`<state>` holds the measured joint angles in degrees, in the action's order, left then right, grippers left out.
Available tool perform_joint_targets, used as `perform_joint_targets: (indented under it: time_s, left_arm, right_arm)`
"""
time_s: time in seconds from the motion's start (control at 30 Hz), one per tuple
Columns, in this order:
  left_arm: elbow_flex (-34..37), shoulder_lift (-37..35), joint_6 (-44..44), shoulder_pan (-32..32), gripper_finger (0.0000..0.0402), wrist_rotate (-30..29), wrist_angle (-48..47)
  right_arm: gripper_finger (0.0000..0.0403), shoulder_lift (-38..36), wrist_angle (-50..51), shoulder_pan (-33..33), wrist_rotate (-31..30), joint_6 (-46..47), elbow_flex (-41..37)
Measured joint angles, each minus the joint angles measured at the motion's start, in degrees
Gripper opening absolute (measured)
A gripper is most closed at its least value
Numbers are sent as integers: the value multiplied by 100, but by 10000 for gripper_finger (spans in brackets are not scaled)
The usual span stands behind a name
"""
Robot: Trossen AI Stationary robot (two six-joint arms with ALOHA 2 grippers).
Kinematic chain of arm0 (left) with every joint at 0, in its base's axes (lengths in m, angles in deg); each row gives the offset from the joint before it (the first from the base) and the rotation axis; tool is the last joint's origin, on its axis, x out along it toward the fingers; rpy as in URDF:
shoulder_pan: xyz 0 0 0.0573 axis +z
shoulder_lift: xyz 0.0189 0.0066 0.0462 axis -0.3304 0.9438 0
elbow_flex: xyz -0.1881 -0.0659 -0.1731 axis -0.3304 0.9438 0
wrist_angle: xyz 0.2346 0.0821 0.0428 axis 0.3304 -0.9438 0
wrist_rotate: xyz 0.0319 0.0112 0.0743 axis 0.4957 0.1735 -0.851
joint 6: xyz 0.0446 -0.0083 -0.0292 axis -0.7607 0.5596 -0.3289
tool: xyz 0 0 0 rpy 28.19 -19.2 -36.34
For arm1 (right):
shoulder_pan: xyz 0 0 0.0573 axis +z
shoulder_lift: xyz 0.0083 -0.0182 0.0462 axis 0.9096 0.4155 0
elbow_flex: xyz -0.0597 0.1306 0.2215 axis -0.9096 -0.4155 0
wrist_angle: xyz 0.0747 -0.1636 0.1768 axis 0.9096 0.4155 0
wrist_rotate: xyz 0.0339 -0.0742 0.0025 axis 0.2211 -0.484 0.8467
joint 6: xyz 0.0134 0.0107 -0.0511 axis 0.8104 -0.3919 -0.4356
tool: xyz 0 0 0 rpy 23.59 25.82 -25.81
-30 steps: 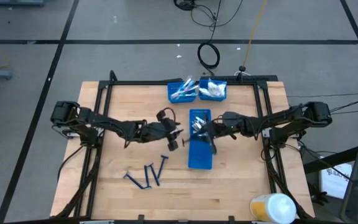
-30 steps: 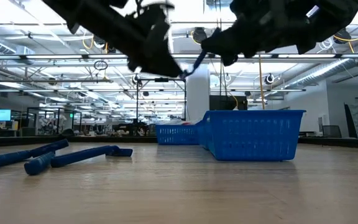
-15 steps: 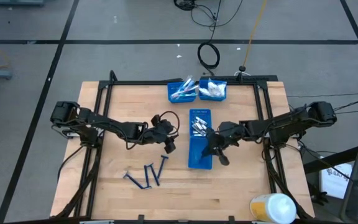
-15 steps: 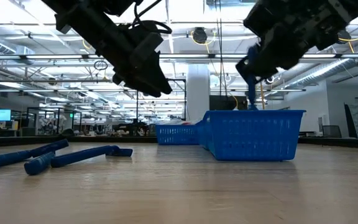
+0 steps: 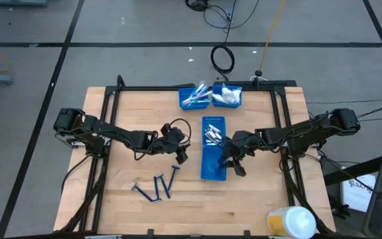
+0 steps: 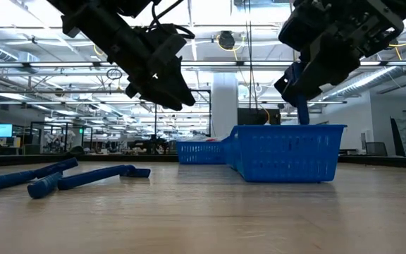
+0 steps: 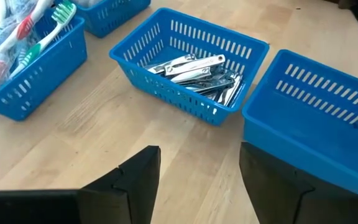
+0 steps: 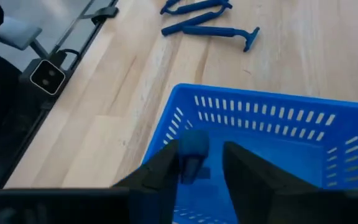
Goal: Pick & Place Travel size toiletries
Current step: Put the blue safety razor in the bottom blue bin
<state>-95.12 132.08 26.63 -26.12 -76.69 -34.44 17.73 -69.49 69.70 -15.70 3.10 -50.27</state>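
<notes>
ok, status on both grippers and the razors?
Right gripper over empty bin, razor between its fingers. Left gripper open, empty, above table. Four razors on table. Nothing blocking.

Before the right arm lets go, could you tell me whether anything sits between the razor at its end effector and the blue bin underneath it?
Nothing visible does. The right end effector has the dark blue razor between its fingers directly above the near blue bin, whose floor below looks bare. The other razors lie on the table, off to the side.
</notes>
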Motion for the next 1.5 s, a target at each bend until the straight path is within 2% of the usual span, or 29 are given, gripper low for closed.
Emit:
perform_joint_targets:
  time_s: [0.3, 0.47, 0.6, 0.73, 0.83, 1.2, 1.4, 1.5]
  left_arm:
    - [0, 0, -2, 0, 211, -7, 4]
    - [0, 0, 2, 0, 211, -9, 4]
    - [0, 0, 5, 0, 211, -9, 4]
    - [0, 0, 9, 0, 211, -10, 4]
    - [0, 0, 18, 0, 211, -11, 5]
    - [0, 0, 27, 0, 212, -15, 6]
    - [0, 0, 40, 0, 212, -15, 5]
    - [0, 33, 108, -11, 212, 127, -36]
  right_arm:
    - [200, 1, -281, 0, -913, 85, 0]
    - [226, 3, -175, -2, -1222, 149, 0]
    - [227, 3, -366, 6, -1118, 142, 0]
    - [220, 3, -769, 37, -410, 149, 0]
    - [218, 3, -1037, 115, -117, 147, 0]
    - [215, 3, -1181, 291, -172, -11, 0]
    - [213, 3, -1161, 287, -748, -22, 0]
    - [212, 3, -1159, 289, -753, -22, 0]
